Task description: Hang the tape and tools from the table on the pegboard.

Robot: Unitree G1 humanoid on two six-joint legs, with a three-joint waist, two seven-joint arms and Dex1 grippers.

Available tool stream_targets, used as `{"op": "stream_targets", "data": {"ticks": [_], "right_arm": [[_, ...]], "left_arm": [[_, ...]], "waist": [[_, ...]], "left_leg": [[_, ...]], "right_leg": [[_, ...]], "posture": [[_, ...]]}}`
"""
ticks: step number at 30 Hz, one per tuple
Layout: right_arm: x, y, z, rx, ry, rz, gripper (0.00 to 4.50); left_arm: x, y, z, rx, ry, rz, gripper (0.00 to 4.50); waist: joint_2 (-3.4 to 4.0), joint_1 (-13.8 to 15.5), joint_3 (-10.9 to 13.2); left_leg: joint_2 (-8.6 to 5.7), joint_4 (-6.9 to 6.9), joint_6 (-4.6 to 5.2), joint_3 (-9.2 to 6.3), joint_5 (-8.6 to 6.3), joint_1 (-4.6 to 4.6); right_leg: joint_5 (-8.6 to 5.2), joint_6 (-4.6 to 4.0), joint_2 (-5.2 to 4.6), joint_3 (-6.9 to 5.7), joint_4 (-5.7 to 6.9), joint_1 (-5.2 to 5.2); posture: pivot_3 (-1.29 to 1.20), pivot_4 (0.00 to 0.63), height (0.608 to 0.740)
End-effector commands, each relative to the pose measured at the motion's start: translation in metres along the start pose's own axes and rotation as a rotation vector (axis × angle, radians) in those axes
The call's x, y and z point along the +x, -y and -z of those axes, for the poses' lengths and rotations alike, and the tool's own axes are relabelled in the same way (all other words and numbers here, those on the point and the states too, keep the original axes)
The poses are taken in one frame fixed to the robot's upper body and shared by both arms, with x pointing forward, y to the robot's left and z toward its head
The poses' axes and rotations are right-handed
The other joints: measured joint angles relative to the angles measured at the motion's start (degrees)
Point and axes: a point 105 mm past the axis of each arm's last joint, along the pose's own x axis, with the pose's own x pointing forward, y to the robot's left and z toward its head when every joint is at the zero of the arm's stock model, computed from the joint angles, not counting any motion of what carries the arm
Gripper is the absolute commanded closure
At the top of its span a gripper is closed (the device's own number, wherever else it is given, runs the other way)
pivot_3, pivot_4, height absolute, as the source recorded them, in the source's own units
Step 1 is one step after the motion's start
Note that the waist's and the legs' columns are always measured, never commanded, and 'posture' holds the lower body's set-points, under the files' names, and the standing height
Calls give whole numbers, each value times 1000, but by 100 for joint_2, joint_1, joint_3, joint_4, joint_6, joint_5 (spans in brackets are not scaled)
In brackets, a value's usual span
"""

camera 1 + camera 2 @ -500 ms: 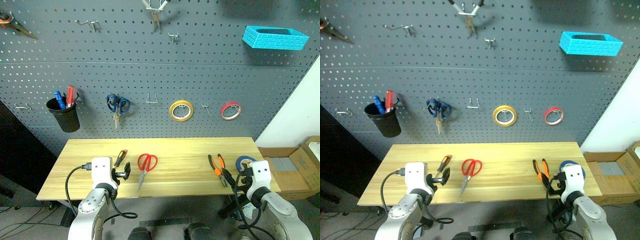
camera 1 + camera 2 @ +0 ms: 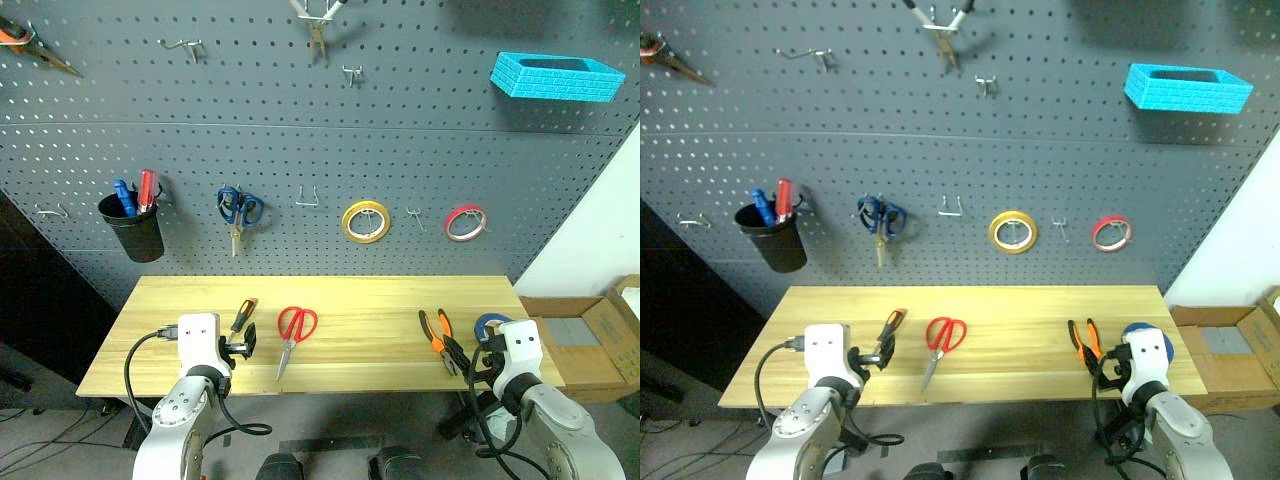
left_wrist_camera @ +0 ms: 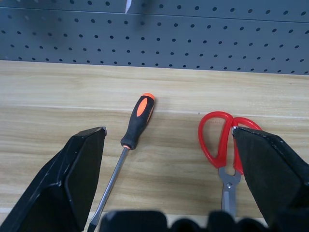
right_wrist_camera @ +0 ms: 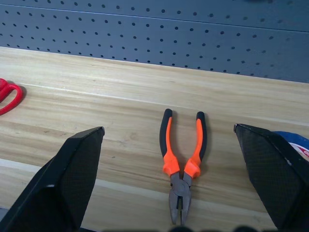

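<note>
On the surface (image 2: 350,345), the screwdriver (image 3: 135,123) lies ahead of and below the fingers of the spread left claw (image 3: 169,145), red scissors (image 3: 224,145) beside it; pliers (image 4: 182,154) lie ahead of and below the spread right claw's (image 4: 169,140) fingers, blue tape (image 2: 490,324) alongside

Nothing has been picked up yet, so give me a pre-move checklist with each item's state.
1. Left gripper open and empty: ok.
2. Right gripper open and empty: ok.
3. Screwdriver lies flat ahead of and below the left fingers, untouched: ok.
4. Pliers lie flat on the table, centred ahead of the right gripper: ok.
5. Red scissors apart from the screwdriver: ok.
6. Free hook on the pegboard beside the yellow roll: ok.
</note>
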Motion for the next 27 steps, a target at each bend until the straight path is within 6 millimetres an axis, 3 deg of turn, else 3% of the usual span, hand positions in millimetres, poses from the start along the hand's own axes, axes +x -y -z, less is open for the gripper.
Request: {"op": "stream_targets", "data": {"ticks": [1,12,18,27], "right_arm": [[0,1,-11,-18,40,0,0],[-2,2,-10,-27,31,12,0],[-1,14,-8,-79,-8,46,0],[24,63,-21,-184,-98,45,0]], "left_arm": [[-2,2,-15,12,62,1,13],[-3,1,-15,11,62,-1,13],[-2,9,-19,42,65,51,13],[14,133,-70,299,180,746,13]], "waist": [[0,8,0],[1,9,28],[7,8,126],[10,11,553]], "left_leg": [[0,0,0,0,0,0],[0,0,0,0,0,0],[1,0,0,1,0,-1],[-13,11,15,14,9,-5]], "right_leg": [[0,0,0,0,0,0],[0,0,0,0,-1,-2],[0,0,-1,3,-2,-3],[0,0,-1,36,-2,3]], "posture": [[177,44,740],[174,60,740],[159,100,740],[102,213,740]]}}
